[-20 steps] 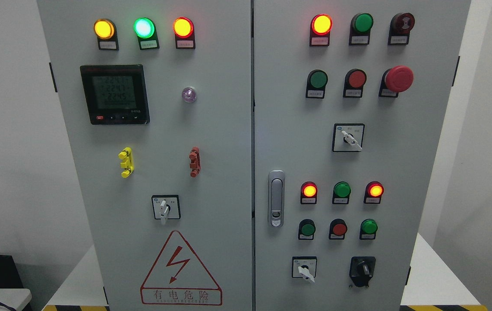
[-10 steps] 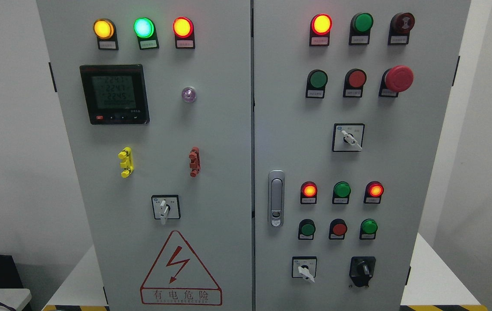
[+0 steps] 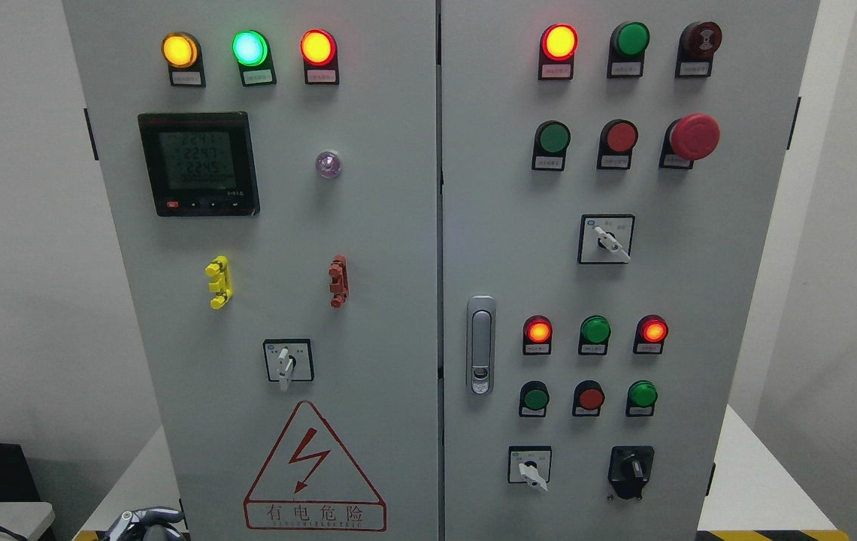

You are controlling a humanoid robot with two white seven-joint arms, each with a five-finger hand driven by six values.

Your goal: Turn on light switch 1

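Only the tip of the left hand [image 3: 144, 520] shows at the bottom edge, below the grey cabinet [image 3: 368, 225]; I cannot tell if it is open or closed.

Grey control cabinet [image 3: 398, 225], 2 doors; lamps lit red, green, amber; left hand [image 3: 144, 520] at bottom edge.

Grey cabinet [image 3: 398, 225] bearing amber [image 3: 180, 49], green [image 3: 249, 48] and red lamps [image 3: 318, 47], red-outlined warning triangle [image 3: 314, 466].
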